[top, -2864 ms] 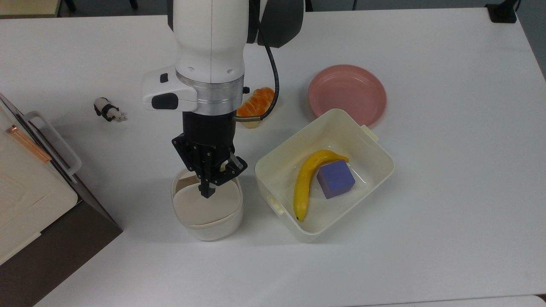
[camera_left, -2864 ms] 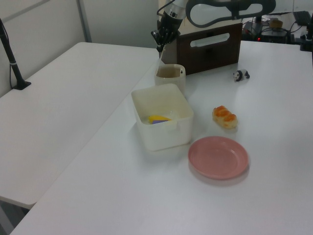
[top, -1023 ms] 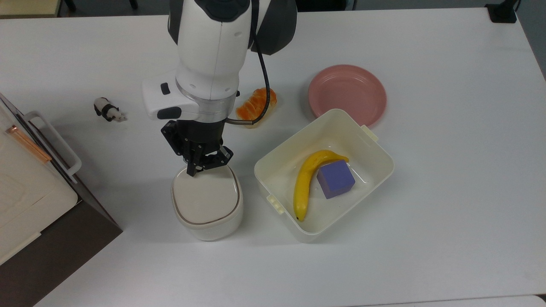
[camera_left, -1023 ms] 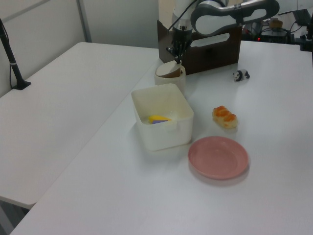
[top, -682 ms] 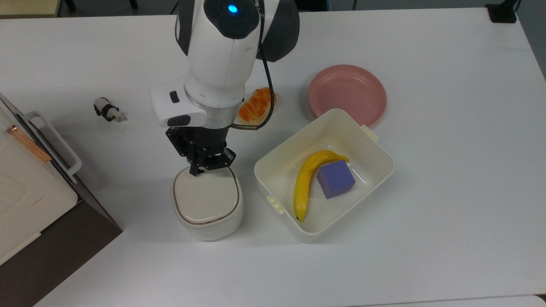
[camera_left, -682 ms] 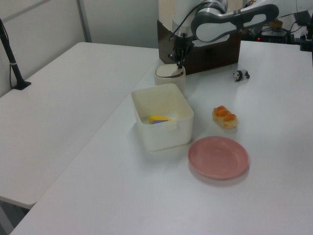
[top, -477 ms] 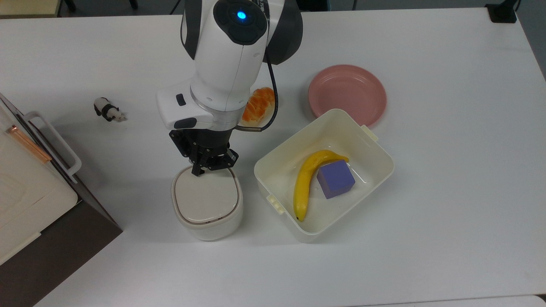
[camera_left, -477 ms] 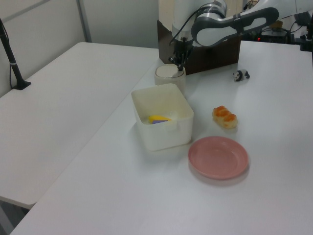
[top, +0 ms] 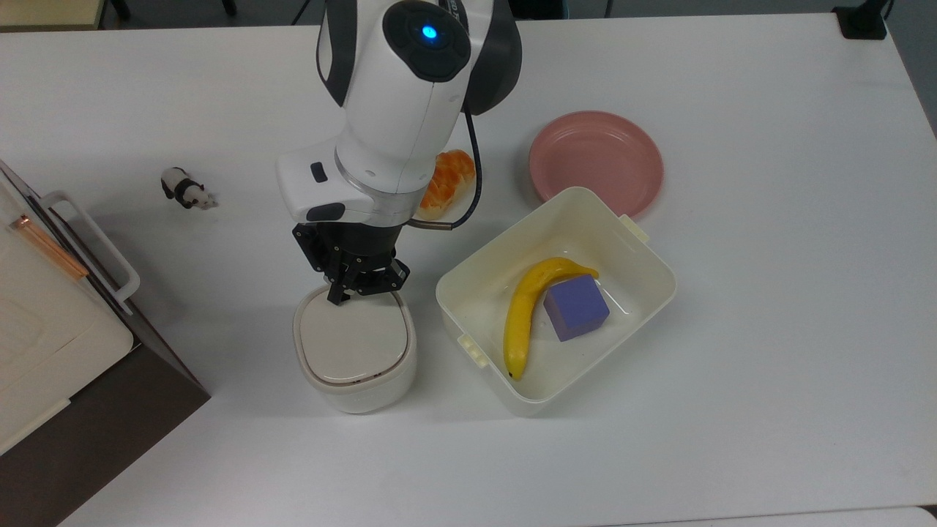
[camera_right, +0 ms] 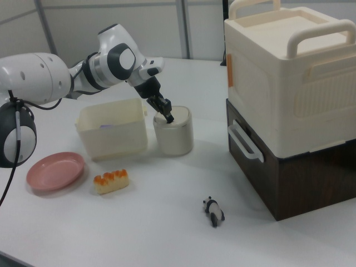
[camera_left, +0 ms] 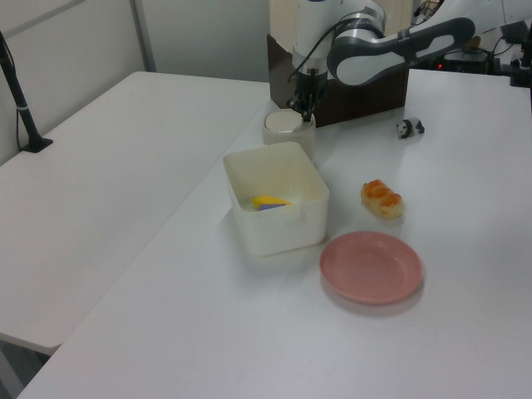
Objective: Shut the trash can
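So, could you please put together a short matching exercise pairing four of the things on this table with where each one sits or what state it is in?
Things:
1. trash can
2. banana
3. pink plate
4. panda figurine

Places or states:
A. lying inside the cream tub beside a purple cube
B. lid down, gripper at its rim
C. standing alone on the table near the stacked boxes
D. bare, just behind the tub in the top view

Pairs: 1-B, 2-A, 3-D, 4-C

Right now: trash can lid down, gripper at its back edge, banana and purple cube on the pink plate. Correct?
Not quite. The top view shows the banana and purple cube in the cream tub, not on the pink plate. The trash can lid is down, gripper at its back edge.
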`<state>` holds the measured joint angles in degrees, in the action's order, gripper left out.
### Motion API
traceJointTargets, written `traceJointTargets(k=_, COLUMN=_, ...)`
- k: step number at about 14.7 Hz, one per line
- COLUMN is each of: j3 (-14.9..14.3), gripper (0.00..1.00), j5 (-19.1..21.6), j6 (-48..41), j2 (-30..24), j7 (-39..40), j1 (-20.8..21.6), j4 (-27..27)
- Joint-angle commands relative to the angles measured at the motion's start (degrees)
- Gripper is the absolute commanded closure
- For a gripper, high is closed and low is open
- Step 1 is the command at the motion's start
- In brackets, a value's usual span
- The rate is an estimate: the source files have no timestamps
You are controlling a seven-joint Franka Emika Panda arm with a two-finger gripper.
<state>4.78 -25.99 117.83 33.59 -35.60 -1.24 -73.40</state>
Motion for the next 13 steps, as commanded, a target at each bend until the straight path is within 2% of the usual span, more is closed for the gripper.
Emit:
traceJointTargets(k=1, j3=-0.03, gripper=1.00, j5=-1.52, j6=2.67, j2=-2.04, j7=-2.72, j1=0.19, j4=-6.05)
traceJointTargets(k=3, j3=-0.03, gripper=1.00, j5=-1.87, j6=2.76, j2=-2.04, j7=-2.98, j1=0.27, j4=-5.88)
traceJointTargets(k=5, j3=-0.03, gripper=1.00, j5=-0.91, j6=2.58, j2=-2.65, j7=-3.07, j1=-0.25, j4=-2.73)
traceJointTargets(k=6, j3=-0.29, gripper=1.00, j5=1.10, j6=2.23, j2=-3.00, j7=-3.07, j1=-0.86, j4=-0.63)
traceJointTargets(k=8, j3=-0.56, gripper=1.00, j5=4.97, j6=2.14, j2=-4.06, j7=-2.63, j1=-2.01, j4=0.01)
traceJointTargets(k=10, j3=-0.39, gripper=1.00, j5=5.68, j6=2.14, j2=-5.11, j7=-1.93, j1=-3.15, j4=0.01)
traceJointTargets(k=11, j3=-0.12, gripper=1.00, j5=6.99, j6=1.88, j2=-6.77, j7=1.03, j1=-4.11, j4=-0.34)
traceJointTargets(k=13, j3=-0.21, gripper=1.00, j5=17.24, j6=-4.85, j2=-9.33, j7=15.23, j1=-5.52, j4=-0.35)
